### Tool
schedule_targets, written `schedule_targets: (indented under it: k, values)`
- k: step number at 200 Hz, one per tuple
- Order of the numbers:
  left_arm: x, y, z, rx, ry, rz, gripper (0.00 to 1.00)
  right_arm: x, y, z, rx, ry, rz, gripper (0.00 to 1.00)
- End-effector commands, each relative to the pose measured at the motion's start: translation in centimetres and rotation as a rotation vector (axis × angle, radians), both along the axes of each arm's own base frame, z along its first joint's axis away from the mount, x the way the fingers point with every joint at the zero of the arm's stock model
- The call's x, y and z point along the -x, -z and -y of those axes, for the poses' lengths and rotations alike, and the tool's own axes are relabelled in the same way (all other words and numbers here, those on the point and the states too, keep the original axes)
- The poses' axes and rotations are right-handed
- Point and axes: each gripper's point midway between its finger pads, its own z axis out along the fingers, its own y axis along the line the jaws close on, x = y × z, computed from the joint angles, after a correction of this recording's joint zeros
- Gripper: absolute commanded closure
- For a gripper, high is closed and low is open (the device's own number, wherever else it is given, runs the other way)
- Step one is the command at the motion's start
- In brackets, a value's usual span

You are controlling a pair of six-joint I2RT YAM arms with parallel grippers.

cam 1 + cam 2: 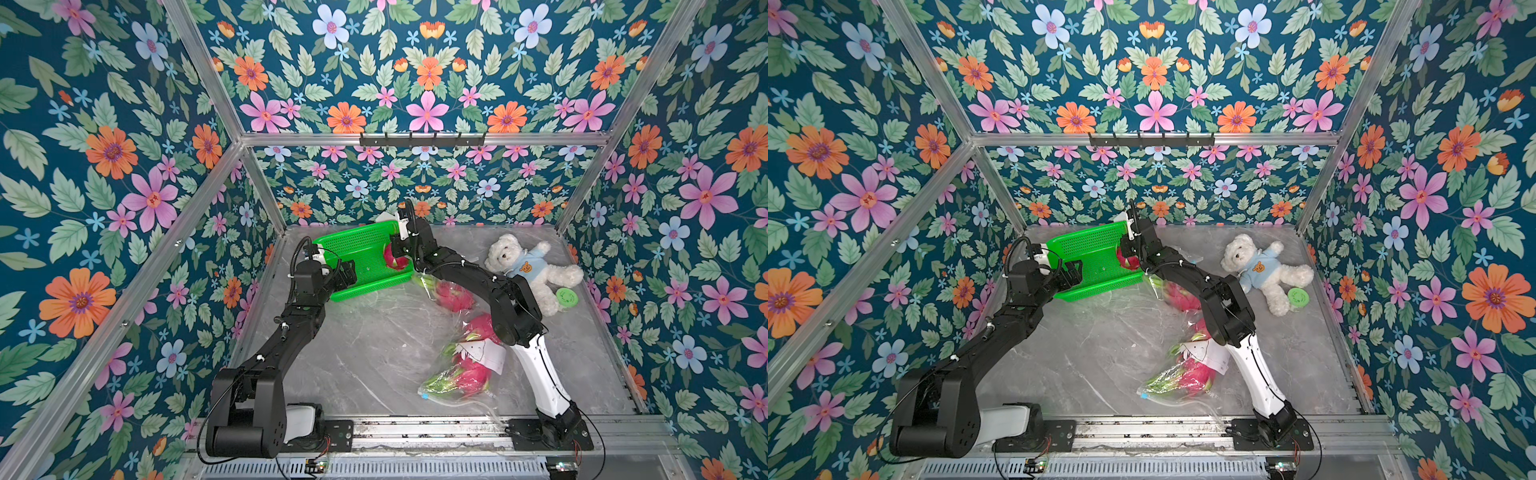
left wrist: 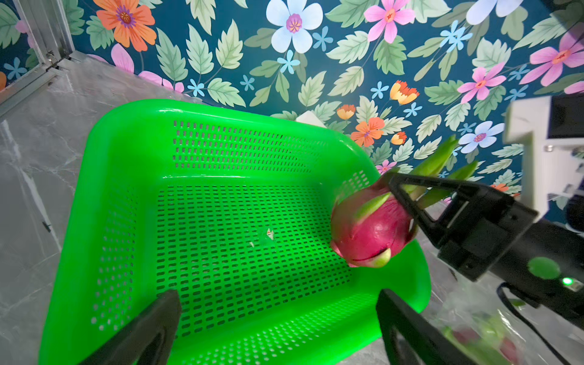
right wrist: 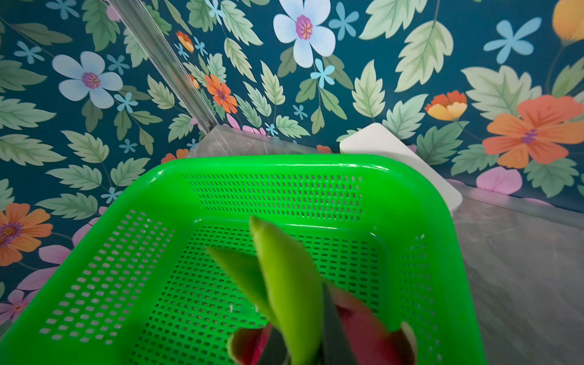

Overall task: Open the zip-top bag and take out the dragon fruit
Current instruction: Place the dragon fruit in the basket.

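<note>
Basket stands at the rear of the table; one dragon fruit hangs above its right end. Zip-top bag lies in front, rightward; teddy bear lies right of the basket.

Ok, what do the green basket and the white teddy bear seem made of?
Green basket: probably moulded plastic, glossy, with highlights on the rim and rows of slots. Teddy bear: plush fabric, matte and fuzzy, in a soft light-blue top.

I'm looking at a grey marbled table with a green perforated basket at its far left and a clear zip-top bag of dragon fruit lying towards the right front. A white teddy bear lies at the far right, with a round green lid just beside its leg.
</note>
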Motion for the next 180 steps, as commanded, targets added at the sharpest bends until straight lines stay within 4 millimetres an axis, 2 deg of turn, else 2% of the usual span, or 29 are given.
schedule_targets:
  k: [1, 14, 26, 53, 70, 96, 130, 161, 165, 167, 169, 180]
  values:
    - [-0.2, -1.1, 0.5, 0.027, 0.022, 0.043, 0.01, -0.4, -0.9, 0.2, -0.031, 0.027, 0.013, 0.87]
    - [0.0, -1.1, 1.1, 0.043, 0.052, 0.043, 0.01, -0.3, -1.7, 0.2, -0.03, 0.024, 0.023, 0.71]
    - [-0.1, -1.0, 1.5, 0.059, 0.076, 0.041, 0.01, -0.2, -3.4, 0.4, -0.032, 0.023, 0.046, 0.63]
    - [-0.3, -0.7, 2.4, 0.079, 0.124, 0.03, 0.01, 1.2, -8.3, 0.9, -0.048, -0.008, 0.103, 0.52]
    - [-0.3, -0.6, 3.1, 0.093, 0.159, 0.021, 0.01, 2.8, -11.2, 1.4, -0.056, -0.04, 0.123, 0.5]
    - [-0.3, -0.3, 4.1, 0.124, 0.208, 0.009, 0.01, 5.5, -14.4, 2.9, -0.056, -0.076, 0.155, 0.5]
    - [0.0, -0.8, 5.7, 0.154, 0.267, 0.014, 0.01, 9.7, -16.4, 5.3, -0.036, -0.114, 0.154, 0.54]
    - [0.6, -1.6, 8.3, 0.176, 0.34, 0.017, 0.01, 13.9, -16.3, 7.6, -0.009, -0.153, 0.097, 0.72]
    - [0.7, -1.7, 8.8, 0.179, 0.351, 0.018, 0.01, 14.2, -15.5, 7.7, 0.002, -0.158, 0.073, 0.74]
    - [0.8, -1.8, 8.9, 0.18, 0.355, 0.02, 0.01, 14.9, -16.6, 8.1, -0.01, -0.161, 0.086, 0.75]
    - [0.8, -1.9, 9.2, 0.181, 0.362, 0.02, 0.01, 15.3, -16.7, 8.4, -0.011, -0.162, 0.083, 0.76]
    - [1.1, -2.3, 10.5, 0.188, 0.395, 0.024, 0.01, 16.6, -16.2, 9.0, -0.006, -0.177, 0.052, 0.81]
